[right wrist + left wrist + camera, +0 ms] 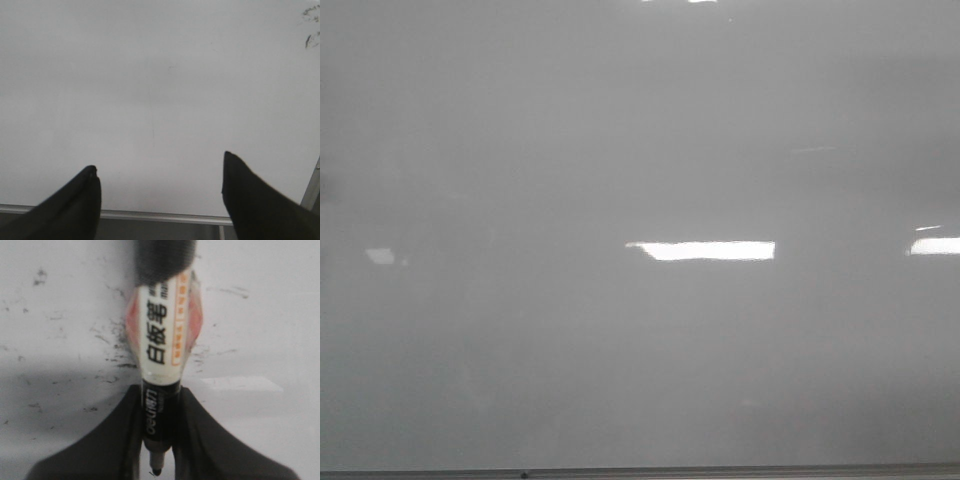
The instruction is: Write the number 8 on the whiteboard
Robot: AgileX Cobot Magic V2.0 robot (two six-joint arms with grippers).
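Note:
The whiteboard (pixel 620 150) fills the front view, glossy pale grey; neither gripper shows there. The number 8 is out of view in every frame. In the left wrist view my left gripper (pixel 160 390) is shut on a whiteboard marker (pixel 162 335) with a white printed label and a black barrel. The marker's dark tip (pixel 156 471) sits between the fingers, close over the whiteboard (pixel 260 315). In the right wrist view my right gripper (pixel 160 162) stands open and empty above the bare whiteboard (pixel 150 75).
Bright rectangular light reflections (pixel 700 250) lie across the board. A thin grey edge strip (pixel 640 472) runs along its near side, and its metal frame (pixel 160 216) shows again. Faint black smudges (pixel 112 340) mark the surface by the marker, with more smudges (pixel 311 40) off to one side.

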